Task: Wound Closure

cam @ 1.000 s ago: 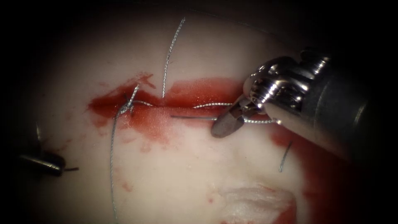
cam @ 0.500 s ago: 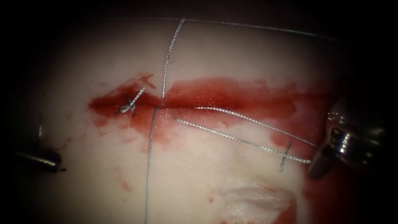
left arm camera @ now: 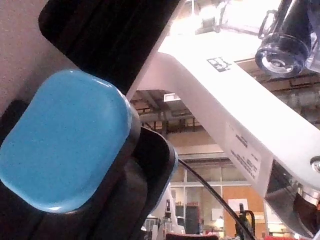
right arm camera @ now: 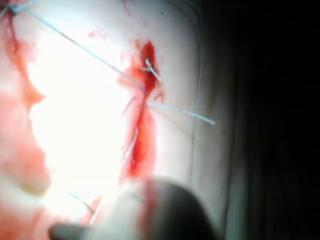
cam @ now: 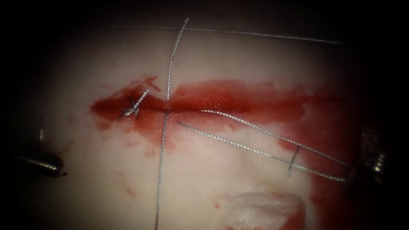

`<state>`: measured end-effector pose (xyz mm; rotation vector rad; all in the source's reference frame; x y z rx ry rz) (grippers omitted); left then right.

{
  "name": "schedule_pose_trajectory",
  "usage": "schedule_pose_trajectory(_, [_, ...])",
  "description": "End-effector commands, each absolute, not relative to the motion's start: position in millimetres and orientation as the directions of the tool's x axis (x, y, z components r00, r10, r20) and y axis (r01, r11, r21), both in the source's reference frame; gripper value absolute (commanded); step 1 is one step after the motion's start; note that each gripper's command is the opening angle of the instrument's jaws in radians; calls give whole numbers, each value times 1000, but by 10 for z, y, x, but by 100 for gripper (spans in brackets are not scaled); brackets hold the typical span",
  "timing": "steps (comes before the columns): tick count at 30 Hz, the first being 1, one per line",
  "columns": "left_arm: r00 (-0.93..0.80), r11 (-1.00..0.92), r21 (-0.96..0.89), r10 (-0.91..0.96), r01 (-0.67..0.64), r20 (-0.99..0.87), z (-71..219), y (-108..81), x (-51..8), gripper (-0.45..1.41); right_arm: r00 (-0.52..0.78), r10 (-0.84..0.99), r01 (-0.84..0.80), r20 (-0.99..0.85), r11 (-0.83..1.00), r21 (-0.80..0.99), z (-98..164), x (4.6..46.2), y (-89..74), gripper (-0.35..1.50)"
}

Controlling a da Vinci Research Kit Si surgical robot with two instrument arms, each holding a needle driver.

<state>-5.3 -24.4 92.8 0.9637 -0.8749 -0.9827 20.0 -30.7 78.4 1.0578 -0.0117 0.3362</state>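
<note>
At the lower left, my left tool's dark shiny metal tip (cam: 40, 162) waits away from the long red wet cut (cam: 221, 100). I cannot tell its grip. A small tied grey knot (cam: 134, 106) sits at the cut's left end. Two tight strands of twisted grey thread (cam: 255, 151) run to my right tool (cam: 368, 164) at the dim right edge, so it may be pulling them, but I cannot tell its grip either. I cannot tell where the needle is.

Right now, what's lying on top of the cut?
Red fluid pools along the cut. A knot sits at its left end; thread crosses it mid-length. The cut's depth is hidden under the fluid.
</note>
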Motion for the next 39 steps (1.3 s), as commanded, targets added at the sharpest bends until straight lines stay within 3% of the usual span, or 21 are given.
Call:
schedule_pose_trajectory(1, [306,250,932,-938,264,164,925,-233,-59,-45,950,280,-259,140,453,853,783,218,-289,94])
schedule_pose_trajectory(5, [306,250,932,-938,264,164,925,-233,-59,-45,953,297,-208,58,501,840,780,230,-281,130])
schedule_pose_trajectory(8, [306,250,932,-938,264,164,925,-233,-59,-45,936,350,-176,-36,555,813,775,239,-273,133])
schedule_pose_trajectory(21, [305,250,931,-938,265,165,926,-233,-60,-45,826,531,-270,-188,667,695,757,297,-227,130])
schedule_pose_trajectory(27, [305,250,931,-938,265,165,926,-233,-60,-45,811,547,-293,-209,689,663,754,315,-223,115])
schedule_pose_trajectory(29, [305,250,931,-938,266,165,926,-233,-60,-45,809,544,-295,-221,702,648,756,320,-225,99])
schedule_pose_trajectory(35, [304,250,931,-938,266,165,926,-233,-61,-45,767,613,-393,-190,683,616,763,351,-242,128])
schedule_pose_trajectory(39, [305,251,930,-938,269,165,926,-233,-61,-45,762,629,-423,-153,663,617,767,368,-256,111])
